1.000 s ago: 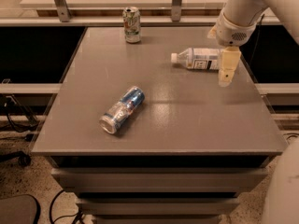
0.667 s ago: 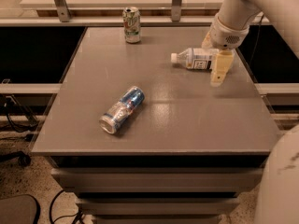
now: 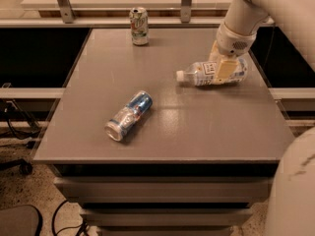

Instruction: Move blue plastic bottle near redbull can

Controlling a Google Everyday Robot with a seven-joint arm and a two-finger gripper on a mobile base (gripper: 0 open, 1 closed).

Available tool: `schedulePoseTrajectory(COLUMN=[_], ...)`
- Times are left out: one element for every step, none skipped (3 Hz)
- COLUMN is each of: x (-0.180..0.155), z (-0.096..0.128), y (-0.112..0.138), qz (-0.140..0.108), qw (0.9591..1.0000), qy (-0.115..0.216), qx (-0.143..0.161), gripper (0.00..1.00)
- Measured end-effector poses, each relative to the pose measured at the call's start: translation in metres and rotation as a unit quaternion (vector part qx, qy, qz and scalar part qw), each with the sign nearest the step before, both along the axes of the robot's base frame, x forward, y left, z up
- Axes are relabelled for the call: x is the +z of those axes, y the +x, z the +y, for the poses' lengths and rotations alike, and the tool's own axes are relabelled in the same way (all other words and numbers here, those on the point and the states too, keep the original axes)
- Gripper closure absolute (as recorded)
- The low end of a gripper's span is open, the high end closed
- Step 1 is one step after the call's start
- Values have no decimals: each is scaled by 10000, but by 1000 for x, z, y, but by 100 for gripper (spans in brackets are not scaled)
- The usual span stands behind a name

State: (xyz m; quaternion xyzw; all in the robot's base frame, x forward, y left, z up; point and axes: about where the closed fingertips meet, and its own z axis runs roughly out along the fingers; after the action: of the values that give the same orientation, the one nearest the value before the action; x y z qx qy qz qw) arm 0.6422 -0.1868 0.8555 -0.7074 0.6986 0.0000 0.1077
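Note:
The blue plastic bottle (image 3: pixel 199 75) lies on its side on the right part of the grey table (image 3: pixel 197 132), with its white cap pointing left. My gripper (image 3: pixel 222 69) is down over the bottle's right half and covers part of its label. The redbull can (image 3: pixel 129 115) lies on its side at the left middle of the table, well apart from the bottle, with a silver end toward the front left.
A green-and-white can (image 3: pixel 139 26) stands upright at the table's back edge. A rail with metal posts (image 3: pixel 186 1) runs behind the table. My white arm (image 3: pixel 275 9) comes in from the upper right, and my base (image 3: pixel 295 191) fills the lower right corner.
My gripper has moved left and down, from just right of the bottle to over its right half. The bottle has shifted a little toward the front of the table, and both cans have stayed in place.

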Motion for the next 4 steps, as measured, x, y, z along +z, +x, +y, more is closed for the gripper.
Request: schedulePoseTrajectory(x=[-1, 0, 10, 23], z=[2, 4, 7, 10], y=[-1, -1, -2, -10], qz=[23, 14, -63, -141], qw=[10000, 10000, 10000, 9999], qy=[22, 30, -2, -9], qx=[-12, -5, -2, 48], gripper=[88, 100, 100, 100])
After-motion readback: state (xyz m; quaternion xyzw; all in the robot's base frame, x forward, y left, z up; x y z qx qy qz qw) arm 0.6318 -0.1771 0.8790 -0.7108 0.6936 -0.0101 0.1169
